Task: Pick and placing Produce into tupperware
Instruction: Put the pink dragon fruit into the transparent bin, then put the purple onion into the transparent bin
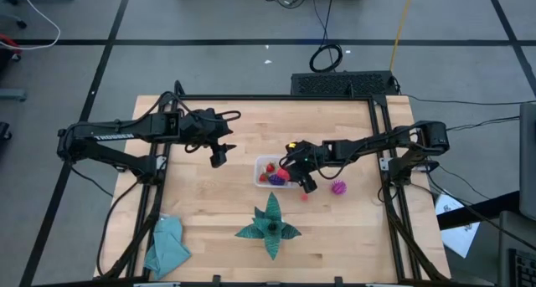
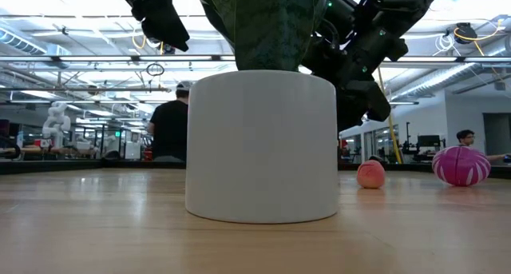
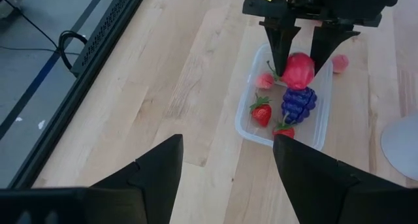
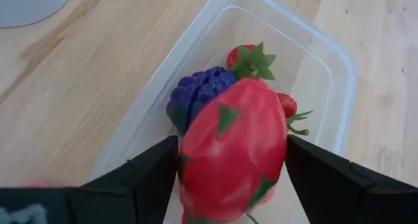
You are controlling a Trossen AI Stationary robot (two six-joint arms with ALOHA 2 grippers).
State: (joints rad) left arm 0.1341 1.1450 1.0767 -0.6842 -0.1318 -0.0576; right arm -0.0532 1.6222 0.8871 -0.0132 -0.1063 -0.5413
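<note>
We have the right gripper pinching 1 red fruit, tupperware directly below it.

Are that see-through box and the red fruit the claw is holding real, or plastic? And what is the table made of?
The box looks like thin clear plastic: wood shows through its glossy walls. The red fruit, gripped by the right gripper, looks like a toy, probably moulded plastic or rubber: smooth, evenly coloured skin with flat green patches. The table looks like pale wood with visible grain, possibly butcher block.
</note>
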